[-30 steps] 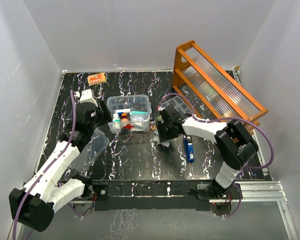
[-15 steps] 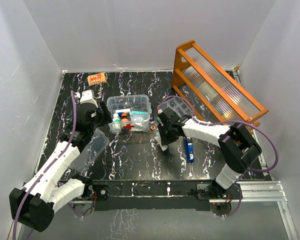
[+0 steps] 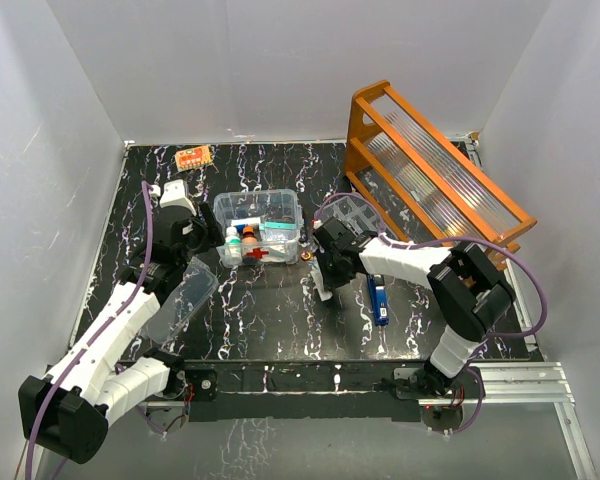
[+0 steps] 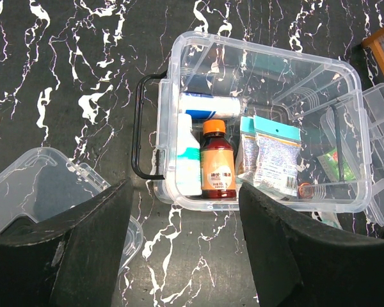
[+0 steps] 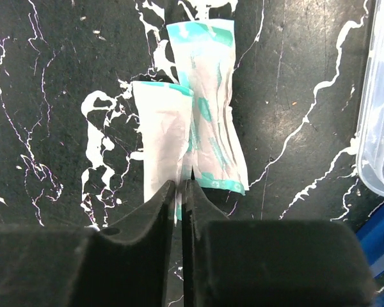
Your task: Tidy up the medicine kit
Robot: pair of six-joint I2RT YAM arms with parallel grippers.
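Pinching the near edge of two white paper sachets with teal print [image 5: 205, 128], the right gripper [image 5: 180, 187] has its fingers almost together, with only a thin sliver of paper between them. The sachets lie flat on the black marbled table [image 3: 280, 320], just right of and nearer than the clear plastic rectangular medicine kit [image 3: 259, 197], which sits mid-table with its top open. Its clear plastic lid [image 4: 32, 185] lies on the table left of it. The left gripper [image 4: 184, 189] hovers just left of the kit, fingers wide apart, nothing between them. Inside are a brown bottle with orange cap [image 4: 217, 169], a white bottle [image 4: 189, 153] and flat packets [image 4: 275, 153]. Handling guess: the sachets are very light, thin, floppy and probably slick. An edge pinch may slip or lift only one, so a deeper bite across both overlapped ends looks safer. The kit looks light and rigid; take it by a wall or by the dark wire handle [image 4: 136, 128].
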